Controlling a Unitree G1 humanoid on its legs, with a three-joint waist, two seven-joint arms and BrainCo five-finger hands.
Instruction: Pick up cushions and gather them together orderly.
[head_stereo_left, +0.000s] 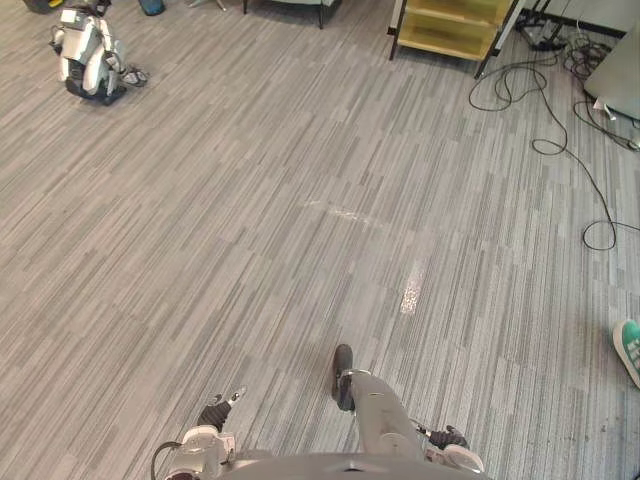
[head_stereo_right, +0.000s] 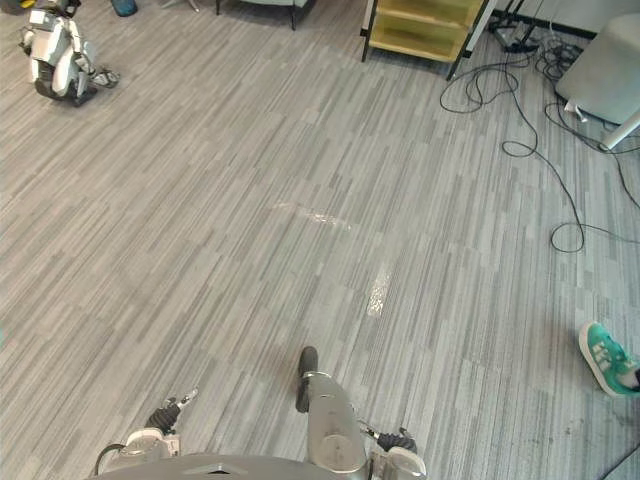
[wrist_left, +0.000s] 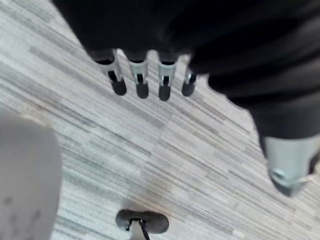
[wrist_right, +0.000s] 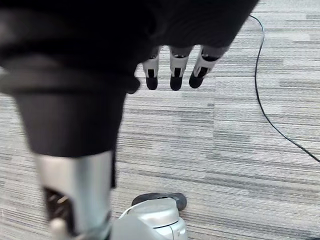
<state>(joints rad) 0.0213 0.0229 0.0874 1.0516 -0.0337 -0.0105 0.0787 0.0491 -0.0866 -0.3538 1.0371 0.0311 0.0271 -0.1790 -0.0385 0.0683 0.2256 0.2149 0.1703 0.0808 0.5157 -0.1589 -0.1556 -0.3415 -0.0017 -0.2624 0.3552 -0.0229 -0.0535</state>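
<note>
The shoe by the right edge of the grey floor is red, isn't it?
Not quite. The shoe is green, not red, as the right eye view shows. The rest is right: it sits by the right edge of the grey floor.

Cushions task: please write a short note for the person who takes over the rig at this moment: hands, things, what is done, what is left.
Left hand: open, fingers straight, empty, over the carpet floor.
Right hand: open, empty too.
Done: no cushion picked or gathered yet.
Left: find the cushions first, then pick them up and gather them.
Mind the black cables and a person's teal shoe on the right.
</note>
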